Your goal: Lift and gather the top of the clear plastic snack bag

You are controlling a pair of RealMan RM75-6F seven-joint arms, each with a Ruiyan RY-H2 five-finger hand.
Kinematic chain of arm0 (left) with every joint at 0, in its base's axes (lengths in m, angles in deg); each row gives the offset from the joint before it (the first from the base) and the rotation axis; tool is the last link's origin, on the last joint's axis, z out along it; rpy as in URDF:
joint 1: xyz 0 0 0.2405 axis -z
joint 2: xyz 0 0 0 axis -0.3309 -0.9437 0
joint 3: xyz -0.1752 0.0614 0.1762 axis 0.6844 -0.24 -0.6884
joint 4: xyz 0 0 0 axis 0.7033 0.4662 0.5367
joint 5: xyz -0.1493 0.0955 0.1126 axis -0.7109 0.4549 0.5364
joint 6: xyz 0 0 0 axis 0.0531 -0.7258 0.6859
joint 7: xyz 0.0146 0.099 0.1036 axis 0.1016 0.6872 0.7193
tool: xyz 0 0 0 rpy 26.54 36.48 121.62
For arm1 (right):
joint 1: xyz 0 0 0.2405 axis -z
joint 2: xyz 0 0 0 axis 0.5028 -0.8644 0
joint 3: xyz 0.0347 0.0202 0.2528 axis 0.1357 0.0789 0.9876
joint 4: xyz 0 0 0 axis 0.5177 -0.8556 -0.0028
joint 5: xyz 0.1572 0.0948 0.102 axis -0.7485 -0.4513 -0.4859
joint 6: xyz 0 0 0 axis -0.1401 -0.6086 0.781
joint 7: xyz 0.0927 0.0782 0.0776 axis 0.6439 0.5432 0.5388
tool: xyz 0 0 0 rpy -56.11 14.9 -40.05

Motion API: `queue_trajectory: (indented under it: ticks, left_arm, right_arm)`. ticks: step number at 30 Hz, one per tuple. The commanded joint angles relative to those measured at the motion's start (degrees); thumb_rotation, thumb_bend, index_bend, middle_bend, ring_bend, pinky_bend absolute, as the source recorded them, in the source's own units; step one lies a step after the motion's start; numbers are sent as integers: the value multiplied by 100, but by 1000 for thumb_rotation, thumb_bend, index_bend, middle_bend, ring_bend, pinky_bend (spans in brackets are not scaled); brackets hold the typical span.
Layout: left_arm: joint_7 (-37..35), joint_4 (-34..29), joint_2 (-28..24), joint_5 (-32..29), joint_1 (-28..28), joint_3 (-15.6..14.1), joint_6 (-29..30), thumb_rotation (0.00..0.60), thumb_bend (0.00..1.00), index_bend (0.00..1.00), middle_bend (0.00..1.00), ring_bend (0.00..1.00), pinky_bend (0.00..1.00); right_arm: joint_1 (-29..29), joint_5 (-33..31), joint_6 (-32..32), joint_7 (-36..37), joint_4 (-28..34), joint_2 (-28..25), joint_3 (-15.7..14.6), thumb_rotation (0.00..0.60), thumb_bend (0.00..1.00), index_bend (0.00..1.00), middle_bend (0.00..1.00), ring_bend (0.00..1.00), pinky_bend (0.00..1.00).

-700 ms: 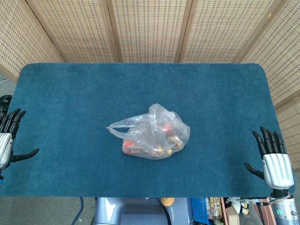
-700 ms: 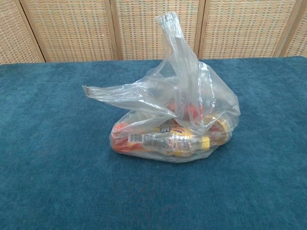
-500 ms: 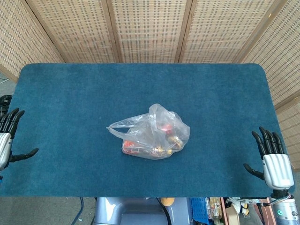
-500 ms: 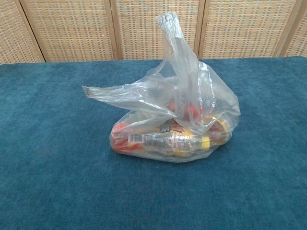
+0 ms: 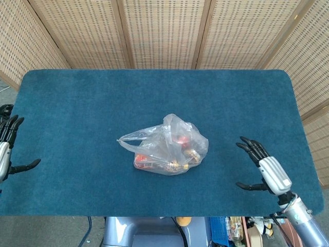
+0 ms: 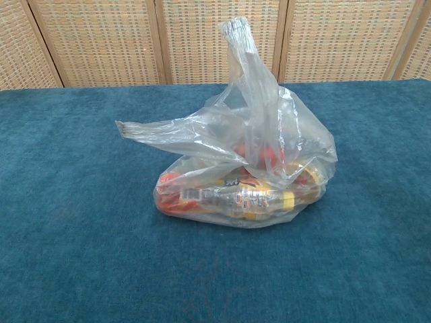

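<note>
A clear plastic snack bag [image 5: 167,146] [image 6: 249,161] lies in the middle of the blue table, holding red and yellow snack packs. In the chest view one handle [image 6: 237,33] stands upright and another flap [image 6: 145,131] juts out to the left. My right hand [image 5: 264,167] hovers over the table's right front area, fingers spread, well apart from the bag. At the left edge of the head view my left hand [image 5: 6,149] is partly cut off, fingers spread, holding nothing. Neither hand shows in the chest view.
The blue felt table [image 5: 92,103] is backed by woven wicker screens [image 5: 164,31]. Below the front edge are the robot's base [image 5: 149,234] and some clutter [image 5: 231,229].
My right hand has moved left and inward over the table toward the bag, tilting. My left hand has slid slightly further out of view. The bag has not moved.
</note>
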Motion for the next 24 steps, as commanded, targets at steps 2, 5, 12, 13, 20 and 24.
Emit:
queue_trajectory:
  ticks: [2, 5, 12, 13, 20, 24]
  left_arm:
    - [-71, 44, -18, -127, 27, 51, -84, 600, 154, 0, 0, 0, 0]
    - [-110, 79, -32, -200, 62, 78, -174, 600, 153, 0, 0, 0, 0]
    - [-171, 137, -51, -303, 114, 127, -308, 600, 153, 0, 0, 0, 0]
    - [-176, 141, -53, -318, 119, 133, -321, 600, 154, 0, 0, 0, 0]
    - [-196, 161, -57, -385, 146, 163, -393, 600, 156, 0, 0, 0, 0]
    - [-202, 164, -61, -388, 150, 166, -416, 600, 155, 0, 0, 0, 0]
  right_arm:
    - [-1054, 392, 1023, 1312, 193, -293, 31, 600, 701, 99, 32, 0, 0]
    - [-1382, 408, 1382, 1669, 323, -308, 33, 600, 768, 103, 33, 0, 0]
    - [-2182, -41, 2315, 2383, 544, -201, 260, 600, 771, 119, 33, 0, 0]
    - [-2271, -107, 2417, 2434, 559, -184, 297, 600, 773, 120, 33, 0, 0]
    - [-2837, -703, 3035, 2682, 670, -105, 631, 600, 798, 121, 36, 0, 0]
    - [-3069, -1080, 3356, 2766, 657, -55, 780, 600, 804, 121, 44, 0, 0]
